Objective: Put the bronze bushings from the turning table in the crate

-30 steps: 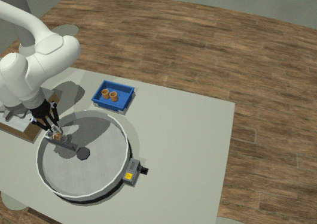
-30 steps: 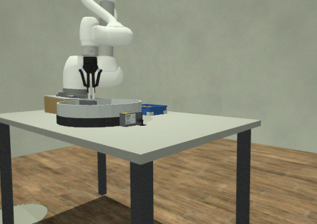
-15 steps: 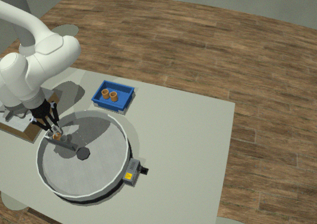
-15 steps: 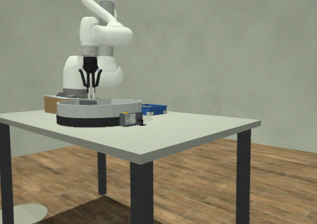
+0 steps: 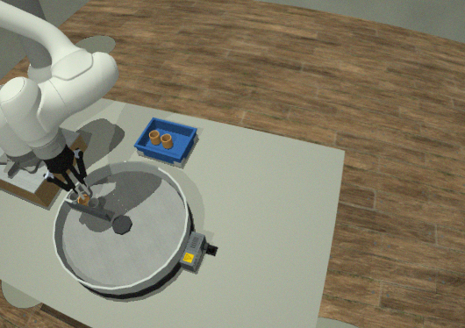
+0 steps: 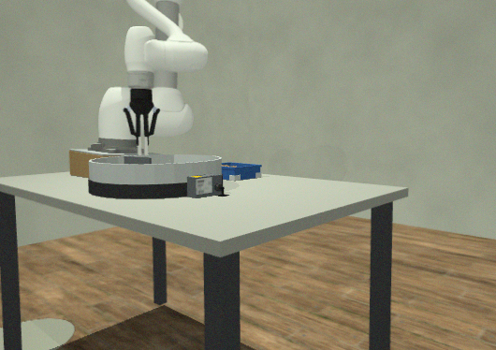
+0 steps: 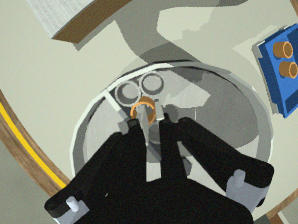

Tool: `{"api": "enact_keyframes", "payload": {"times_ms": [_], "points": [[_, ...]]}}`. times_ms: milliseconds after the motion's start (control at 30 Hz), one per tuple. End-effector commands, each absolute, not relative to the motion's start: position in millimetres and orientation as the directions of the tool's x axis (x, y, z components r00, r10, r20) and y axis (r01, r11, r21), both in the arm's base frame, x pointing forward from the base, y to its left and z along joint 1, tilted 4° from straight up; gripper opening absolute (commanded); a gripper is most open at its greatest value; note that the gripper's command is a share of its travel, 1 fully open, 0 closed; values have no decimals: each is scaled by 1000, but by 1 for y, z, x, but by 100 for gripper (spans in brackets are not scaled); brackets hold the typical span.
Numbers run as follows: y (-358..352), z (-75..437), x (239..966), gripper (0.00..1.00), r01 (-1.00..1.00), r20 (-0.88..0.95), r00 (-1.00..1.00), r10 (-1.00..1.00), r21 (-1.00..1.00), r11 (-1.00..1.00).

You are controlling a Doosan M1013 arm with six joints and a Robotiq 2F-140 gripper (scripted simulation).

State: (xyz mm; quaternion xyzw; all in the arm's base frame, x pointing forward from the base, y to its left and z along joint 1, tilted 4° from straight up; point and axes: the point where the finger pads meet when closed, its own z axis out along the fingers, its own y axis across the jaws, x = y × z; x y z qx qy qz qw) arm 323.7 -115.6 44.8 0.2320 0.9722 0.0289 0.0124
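We have the gripper low over the turning table, near its rim on the side toward the arm's base. Our claw stands narrow, its fingers nearly together, and we are not holding a bushing. One bronze bushing is on the turning table, right at our fingertips, which partly cover it in our wrist view. Two pale grey steel bushings, one near the rim end of the dark divider and the other just beside it, also lie on the turning table, close to the bronze one. The divider runs inward from the turning table's rim toward its dark hub.

We see the blue crate beside the turning table, apart from its rim. Two more bronze bushings, the first and the second, stand side by side in that crate. A grey motor box sits against the turning table's outer wall.
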Motion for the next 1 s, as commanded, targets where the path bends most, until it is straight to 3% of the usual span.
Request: {"api": "enact_keyframes", "payload": {"times_ms": [0, 967], "points": [[-116, 45, 327, 10, 449, -15, -892, 451, 65, 891], [-117, 46, 330, 10, 449, -15, -892, 451, 65, 891]]}}
